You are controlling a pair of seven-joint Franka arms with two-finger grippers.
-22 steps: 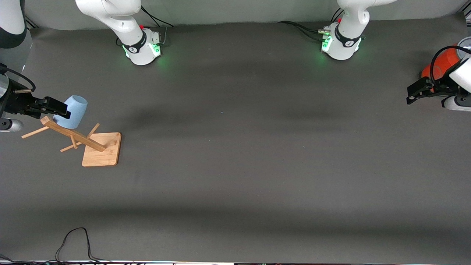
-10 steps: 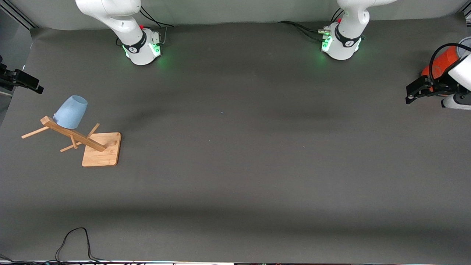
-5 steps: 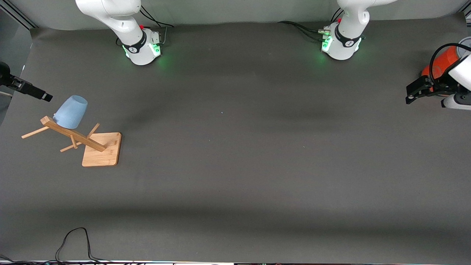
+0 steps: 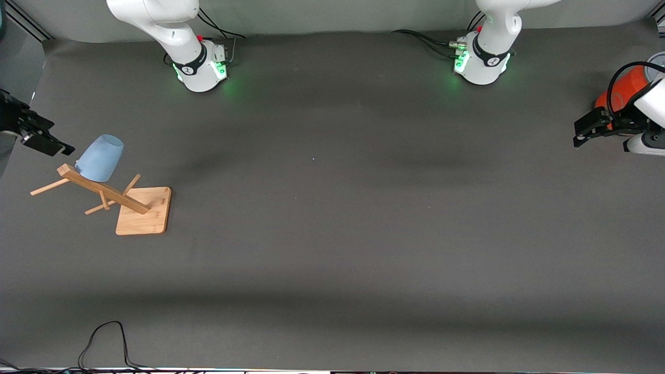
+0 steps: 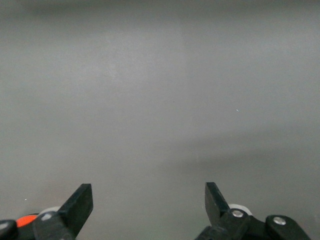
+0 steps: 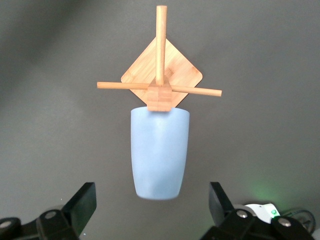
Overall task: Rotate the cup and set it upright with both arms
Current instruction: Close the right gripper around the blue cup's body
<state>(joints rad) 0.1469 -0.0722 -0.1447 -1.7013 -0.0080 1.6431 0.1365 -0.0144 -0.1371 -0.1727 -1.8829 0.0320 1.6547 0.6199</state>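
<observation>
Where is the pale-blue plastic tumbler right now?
The pale-blue plastic tumbler hangs on the wooden peg rack at the right arm's end of the table, beside the open right end effector.

1. The wooden rack (image 4: 124,200) hides the part of the cup (image 4: 100,157) that meets it, so their contact cannot be told.
2. The right gripper (image 4: 48,145), near the rack, is cut by the front view's edge.
3. The orange cylinder (image 4: 626,88) is mostly hidden by the left gripper (image 4: 584,132) and its arm.
</observation>
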